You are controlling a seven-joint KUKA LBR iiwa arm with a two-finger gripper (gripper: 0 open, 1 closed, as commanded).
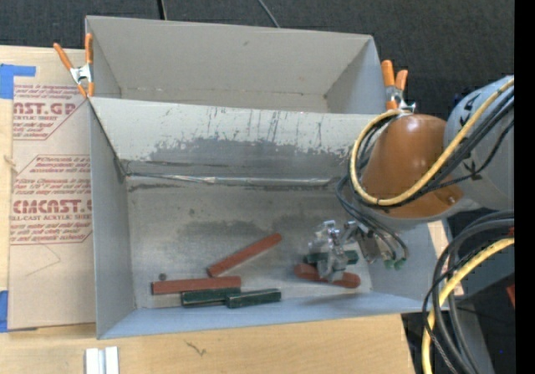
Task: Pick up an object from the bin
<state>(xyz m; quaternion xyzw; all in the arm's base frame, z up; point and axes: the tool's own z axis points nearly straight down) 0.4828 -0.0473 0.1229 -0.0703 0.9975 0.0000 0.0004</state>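
gripper (pixel 328 263) right in bin (pixel 109 222) | short stick (pixel 349 280) seemingly beneath it | other sticks (pixel 201 285) left, by front wall

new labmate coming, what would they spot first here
The arm's orange-brown cover looms at the right of the bin, with the gripper low over a short red stick near the front right corner. Left of it lie a slanted red-brown stick and, by the front wall, dark green sticks.

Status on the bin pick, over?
Gripper down at right end of bin, over a short red stick and dark green piece. Hold unconfirmed. Long red sticks and green sticks lie apart to the left.
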